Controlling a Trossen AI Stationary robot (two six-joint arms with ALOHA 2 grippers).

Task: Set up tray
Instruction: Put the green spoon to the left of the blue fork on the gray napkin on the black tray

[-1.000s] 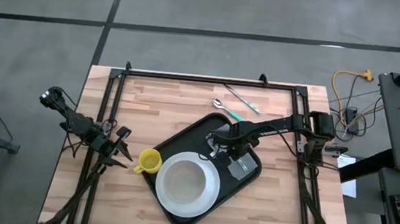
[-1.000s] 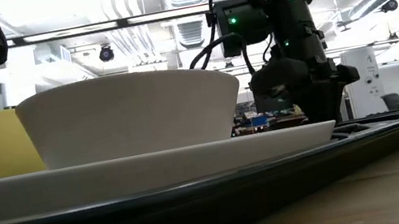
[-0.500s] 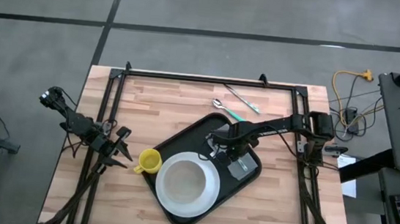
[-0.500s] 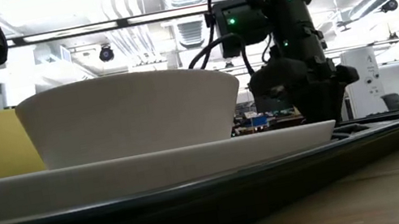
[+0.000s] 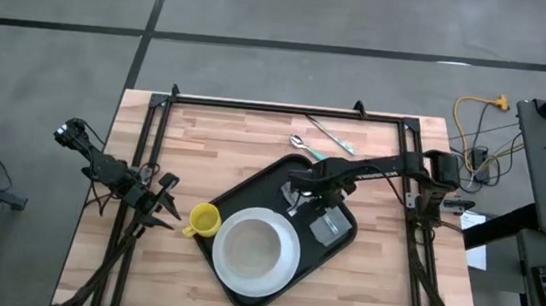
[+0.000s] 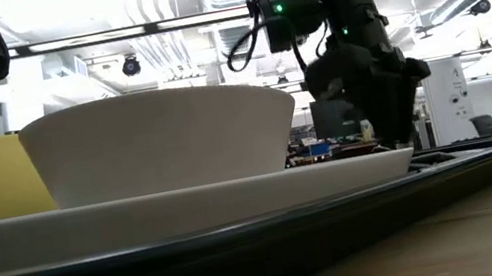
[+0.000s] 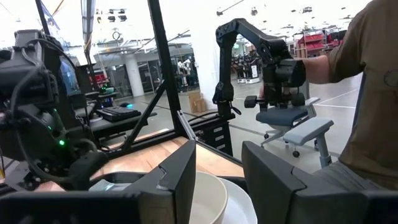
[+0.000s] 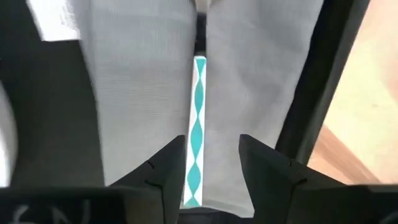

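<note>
High view: tray (image 5: 262, 184), blk plastic, table centre, angled; carries plate (image 5: 287, 258) w/ bowl (image 5: 254, 248) and folded grey napkin (image 5: 326, 225). Looks stiff, light, slick; best held by raised rim. Right gripper (image 5: 297, 198) above tray, fingers apart, holding nothing. Left gripper (image 5: 162, 206) idle at left edge, open. No legible writing or brands.

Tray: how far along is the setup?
Done: plate and bowl on the tray, napkin with a teal-patterned utensil laid on it. In hand: open right gripper hovers over that napkin; left gripper waits at the table's left. Left, probably: spoon is off the tray.
</note>
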